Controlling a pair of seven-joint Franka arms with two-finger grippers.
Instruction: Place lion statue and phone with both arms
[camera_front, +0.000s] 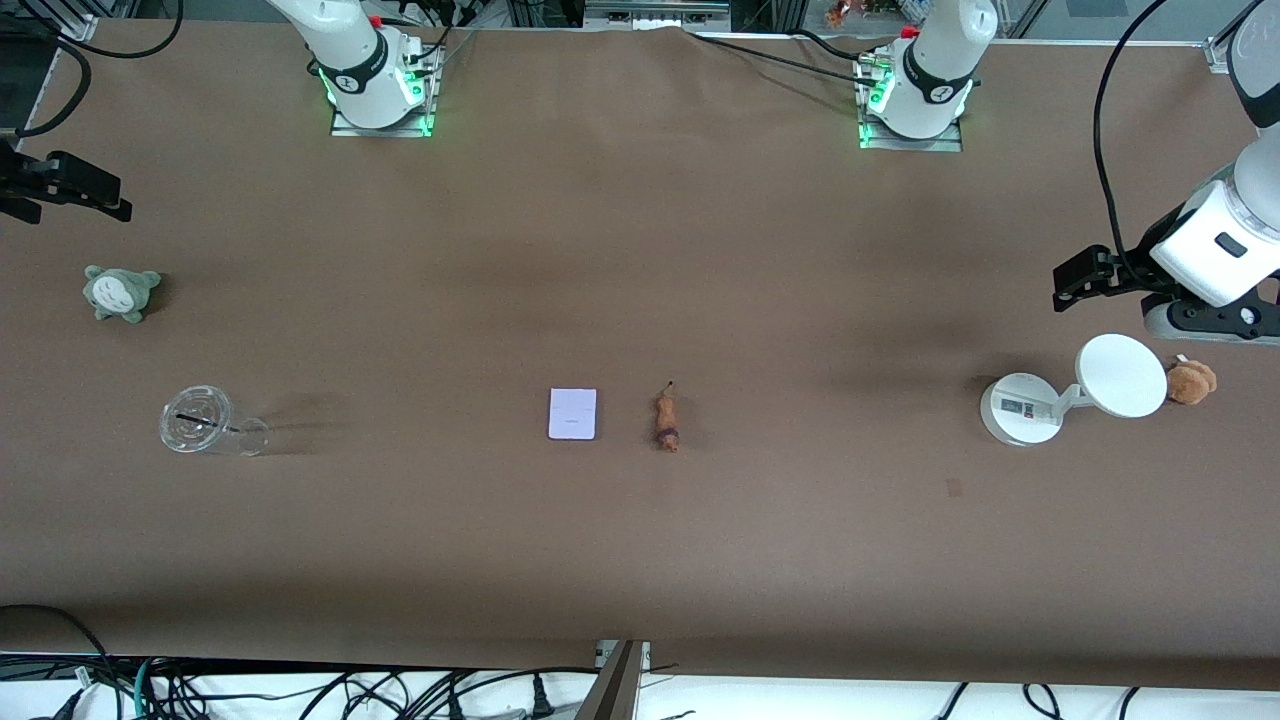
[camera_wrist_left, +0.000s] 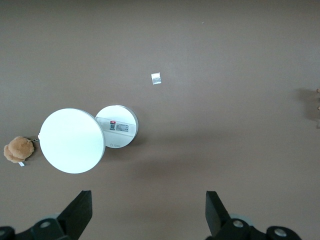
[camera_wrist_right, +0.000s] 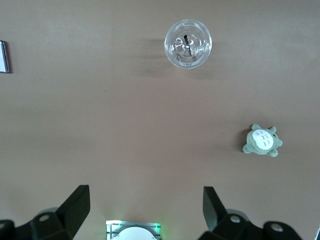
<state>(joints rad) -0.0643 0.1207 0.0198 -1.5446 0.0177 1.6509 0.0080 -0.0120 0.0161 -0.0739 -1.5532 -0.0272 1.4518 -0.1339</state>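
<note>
Lowest in the front view, at frame centre, the phone (camera_front: 572, 414) lies flat with the lion statue (camera_front: 667, 423) just beside it, apart. At similar height sit a clear cup (camera_front: 199, 421) at lower left and a white stand (camera_front: 1022, 408) with a brown plush (camera_front: 1191, 382) at right. Higher up, a grey plush (camera_front: 120, 292). Both arms wait: left gripper (camera_wrist_left: 148, 210) over the table beside the stand, right gripper (camera_wrist_right: 146, 210) at upper left, both spread, holding nothing.

No readable text anywhere, a small printed label with red and dark marks on the round base of the white stand (camera_wrist_left: 116, 127), too small to read, beside the stand's white disc (camera_wrist_left: 71, 140)
</note>
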